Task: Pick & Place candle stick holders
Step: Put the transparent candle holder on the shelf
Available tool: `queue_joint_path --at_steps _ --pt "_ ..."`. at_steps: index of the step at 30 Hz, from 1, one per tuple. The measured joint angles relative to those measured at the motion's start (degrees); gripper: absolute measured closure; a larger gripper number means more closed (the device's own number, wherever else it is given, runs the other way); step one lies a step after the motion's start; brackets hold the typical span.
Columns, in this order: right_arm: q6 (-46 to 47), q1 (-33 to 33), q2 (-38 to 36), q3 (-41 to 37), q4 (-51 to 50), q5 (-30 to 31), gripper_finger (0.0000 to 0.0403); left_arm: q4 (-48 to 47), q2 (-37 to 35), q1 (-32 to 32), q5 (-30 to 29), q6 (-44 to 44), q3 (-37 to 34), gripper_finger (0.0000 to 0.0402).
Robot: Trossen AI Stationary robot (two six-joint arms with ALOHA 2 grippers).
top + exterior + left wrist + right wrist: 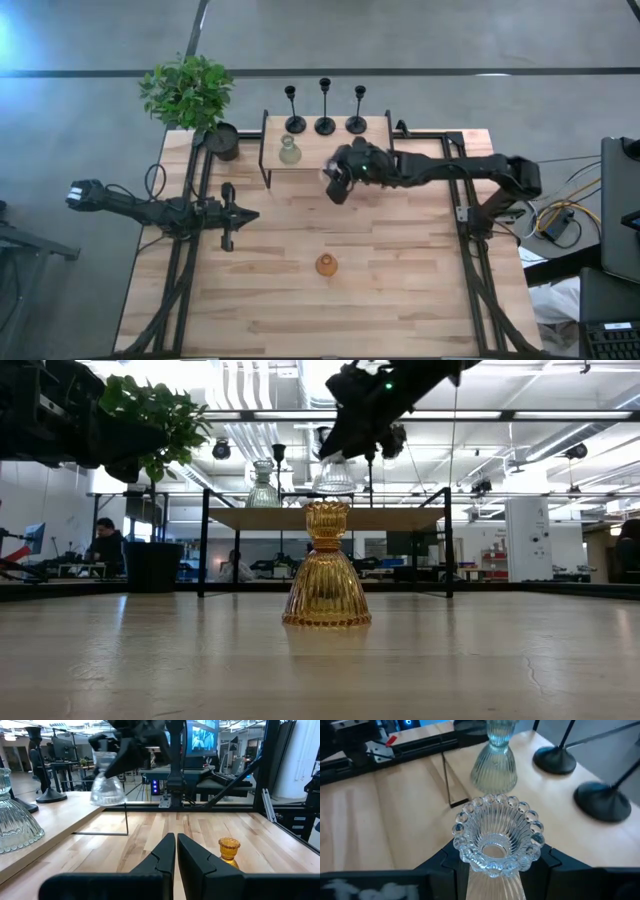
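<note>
Three black candlesticks (325, 106) stand on their round bases in a row along the far edge of a raised wooden shelf (320, 160). My right gripper (336, 184) is shut on a clear ribbed glass holder (495, 834) at the shelf's near edge; the holder also shows in the left wrist view (107, 785). A greenish glass holder (289, 151) stands on the shelf. An amber glass holder (326, 264) stands on the table. My left gripper (176, 847) is shut and empty over the table's left part. My right gripper pinches the clear holder's narrow upper part (470, 870), just under its beaded rim, between the two fingers (547, 862). The fingers slant down from the table's right. The holder hangs nearly upright, flared foot (107, 796) down, lifted clear of shelf and table.
A potted plant (190, 95) in a black pot stands at the table's far left corner. The shelf rests on thin black metal legs (125, 817). Bare wood lies around the amber holder in the table's middle and near part.
</note>
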Motion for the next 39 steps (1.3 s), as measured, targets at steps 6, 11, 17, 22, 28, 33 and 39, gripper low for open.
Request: queue_joint_path --at_steps 6,11,17,22,28,33,39 --pt "-3.88 -2.78 4.17 5.19 -1.28 -0.51 0.0282 -0.12 0.01 0.0 -0.01 0.02 0.01 0.0376" --pt "-4.53 -5.51 5.83 7.28 -0.78 -0.48 0.0282 -0.17 0.0 0.0 0.01 0.02 0.0 0.0376" --pt "-2.57 -8.19 5.95 7.37 0.9 -0.37 0.0282 -0.33 0.02 0.0 -0.01 0.02 0.0 0.0376" --pt "-2.64 -9.52 6.48 7.45 1.67 -0.64 0.0282 -0.33 0.02 0.0 0.01 0.01 0.0 0.0376" --pt "-4.31 -10.24 7.56 7.48 2.17 -2.43 0.0282 -0.32 0.0 0.0 0.01 0.0 0.02 0.0376" --pt "-5.14 -10.49 8.25 7.48 2.29 -2.59 0.0282 -0.33 0.02 0.0 0.0 0.02 0.0 0.0376" --pt "-5.14 -10.69 8.36 7.48 2.37 -2.61 0.0282 -0.39 0.02 -0.02 -0.01 0.01 0.0 0.0376"
